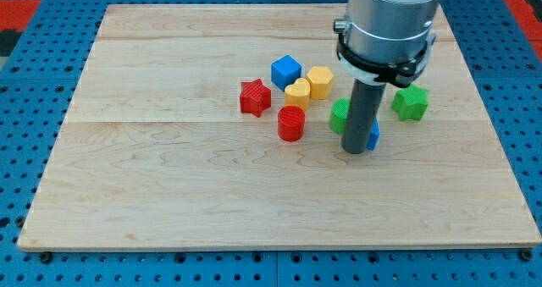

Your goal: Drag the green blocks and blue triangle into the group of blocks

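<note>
My tip (356,151) rests on the board right of the middle. A green block (339,116) sits just left of the rod, partly hidden by it. The blue triangle (373,136) shows only as a sliver at the rod's right side, touching or nearly touching it. A green star-shaped block (411,102) lies further to the view's right. The group lies to the left: a blue cube (286,71), a yellow hexagon (320,81), a yellow heart (297,92), a red star (255,96) and a red cylinder (290,123).
The wooden board (169,177) lies on a blue pegboard table (34,58). The arm's grey body (391,20) hangs over the board's top right and hides part of it.
</note>
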